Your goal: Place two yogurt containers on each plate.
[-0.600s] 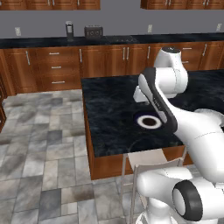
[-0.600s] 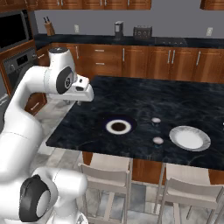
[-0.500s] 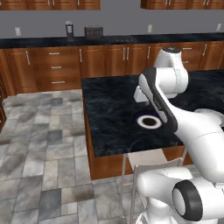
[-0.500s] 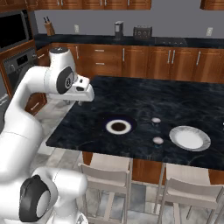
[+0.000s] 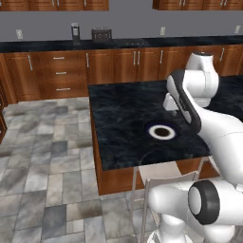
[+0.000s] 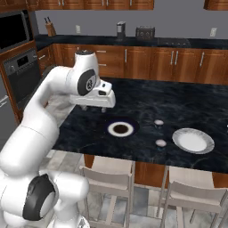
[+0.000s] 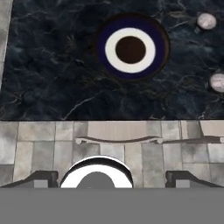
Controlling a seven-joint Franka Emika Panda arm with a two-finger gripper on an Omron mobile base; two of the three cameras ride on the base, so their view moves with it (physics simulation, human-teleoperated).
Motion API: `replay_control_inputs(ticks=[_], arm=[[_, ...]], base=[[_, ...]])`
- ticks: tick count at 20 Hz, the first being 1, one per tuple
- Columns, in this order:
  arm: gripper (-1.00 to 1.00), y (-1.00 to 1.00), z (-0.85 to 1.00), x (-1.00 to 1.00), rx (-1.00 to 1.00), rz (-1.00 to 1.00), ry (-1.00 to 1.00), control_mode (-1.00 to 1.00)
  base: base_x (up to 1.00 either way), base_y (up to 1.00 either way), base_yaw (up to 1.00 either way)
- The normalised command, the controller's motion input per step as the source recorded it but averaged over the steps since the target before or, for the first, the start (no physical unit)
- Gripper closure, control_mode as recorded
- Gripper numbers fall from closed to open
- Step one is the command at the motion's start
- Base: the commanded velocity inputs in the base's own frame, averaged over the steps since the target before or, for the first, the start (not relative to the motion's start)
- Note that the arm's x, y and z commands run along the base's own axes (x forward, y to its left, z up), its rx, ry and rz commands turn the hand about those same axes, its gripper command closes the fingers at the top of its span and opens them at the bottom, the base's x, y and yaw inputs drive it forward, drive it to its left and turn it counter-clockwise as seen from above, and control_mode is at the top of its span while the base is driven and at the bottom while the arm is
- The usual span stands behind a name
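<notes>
Only the arm has moved since the earlier frames: the hand has shifted further out over the near left part of the worktop (image 6: 147, 107), and the plates and tubs lie where they lay. The hand (image 6: 103, 107) hangs above the dark stone with nothing in it, its fingers spread wide, which suits a hand that has yet to pick anything up. The dark-rimmed plate (image 6: 120, 129) sits bare near the front of the worktop, just beyond the hand, and in the hand view it lies ahead (image 7: 131, 48); it also shows in the left base view (image 5: 162, 132). Two round yogurt tubs stand apart from it toward the pale plate (image 6: 193, 140): the farther tub (image 6: 159, 122) between the two plates, the nearer tub (image 6: 160, 143) close to the pale plate's rim. Neither plate carries a tub, so the task looks barely begun. Hovering high probably gives the hand camera a view of plate and tubs together before it reaches for the first one.
</notes>
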Motion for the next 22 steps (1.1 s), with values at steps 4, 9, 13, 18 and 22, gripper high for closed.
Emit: replay_control_inputs(ticks=[4,9,13,18,22], arm=[[-1.00,-0.74,-0.19,0.12,0.00,-0.05,0.15,-1.00],[-1.00,-0.75,-0.34,0.13,0.00,-0.07,0.10,-1.00],[-1.00,-0.68,-0.54,0.11,0.00,-0.11,0.06,-1.00],[-1.00,-0.75,-0.58,0.03,0.00,-0.08,0.05,-1.00],[-1.00,-0.53,-0.46,0.14,0.00,-0.10,0.04,-1.00]], base=[[0.00,0.00,0.00],[0.00,0.00,0.00],[0.00,0.00,0.00],[0.00,0.00,0.00],[0.00,0.00,0.00]])
